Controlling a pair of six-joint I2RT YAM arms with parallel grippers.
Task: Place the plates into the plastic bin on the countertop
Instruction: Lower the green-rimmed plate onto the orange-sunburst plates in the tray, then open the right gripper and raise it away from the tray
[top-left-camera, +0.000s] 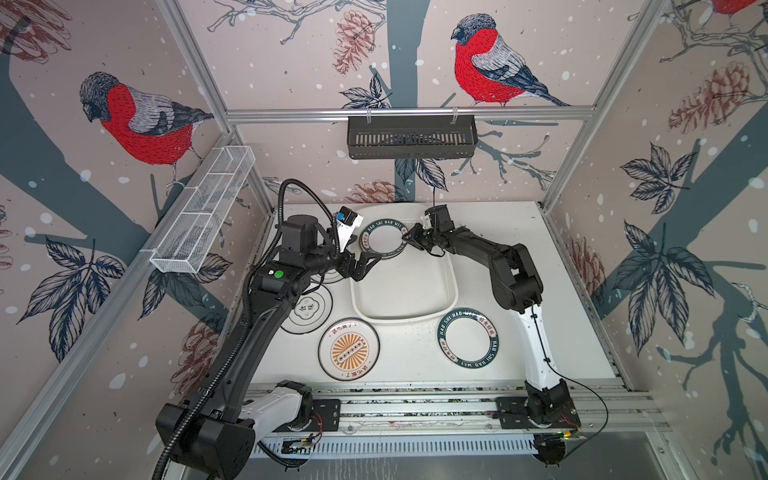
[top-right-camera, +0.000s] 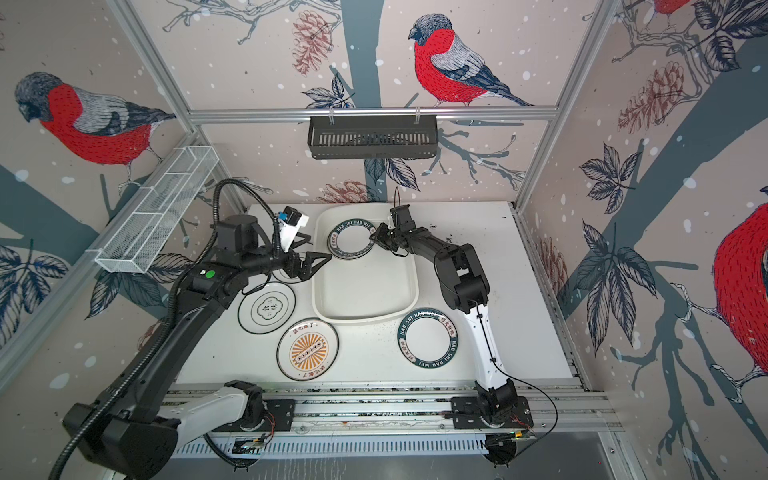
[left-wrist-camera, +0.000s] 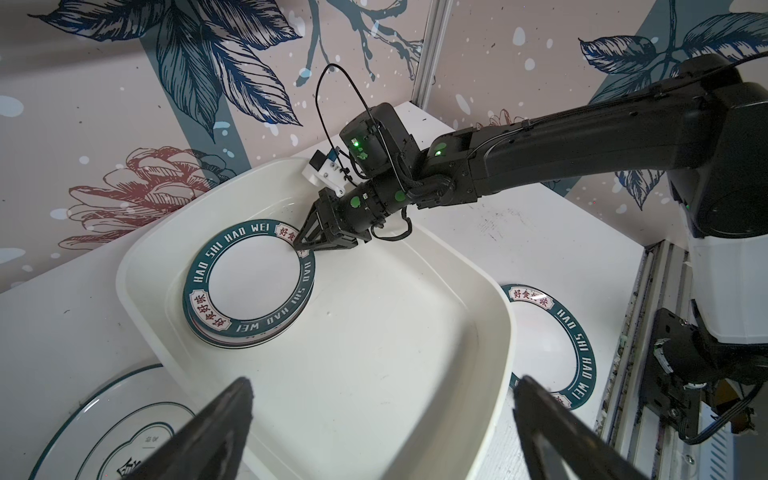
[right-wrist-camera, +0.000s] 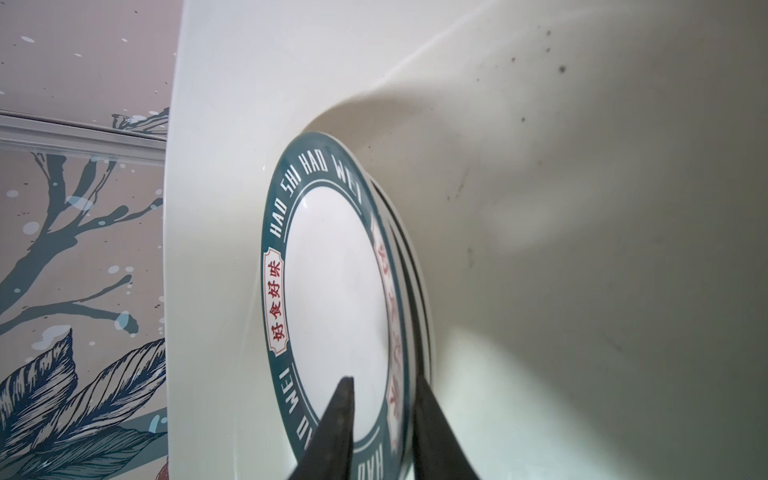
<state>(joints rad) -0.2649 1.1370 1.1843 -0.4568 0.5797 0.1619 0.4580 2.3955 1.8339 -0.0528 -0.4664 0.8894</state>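
The white plastic bin (top-left-camera: 451, 291) (top-right-camera: 365, 291) (left-wrist-camera: 374, 374) sits at the back of the countertop (top-left-camera: 519, 249). A small stack of plates topped by a green-rimmed one (top-left-camera: 381, 241) (top-right-camera: 350, 241) (left-wrist-camera: 249, 282) (right-wrist-camera: 332, 291) lies in its far corner. My right gripper (top-left-camera: 405, 240) (left-wrist-camera: 300, 245) (right-wrist-camera: 384, 380) straddles that top plate's rim, jaws slightly apart. My left gripper (top-left-camera: 365, 266) (left-wrist-camera: 382, 379) hovers wide open and empty over the bin's left rim. On the countertop lie a green-rimmed plate (top-left-camera: 468, 338) (left-wrist-camera: 573, 345), an orange-sunburst plate (top-left-camera: 349, 350) and a thin-rimmed plate (top-left-camera: 307, 311) (left-wrist-camera: 116, 428).
A further plate (top-left-camera: 332, 277) shows partly under the left wrist. A black slatted basket (top-left-camera: 411, 137) hangs on the back wall and a white wire rack (top-left-camera: 203, 208) on the left wall. Aluminium rails (top-left-camera: 415, 405) carrying both arm bases run along the front edge.
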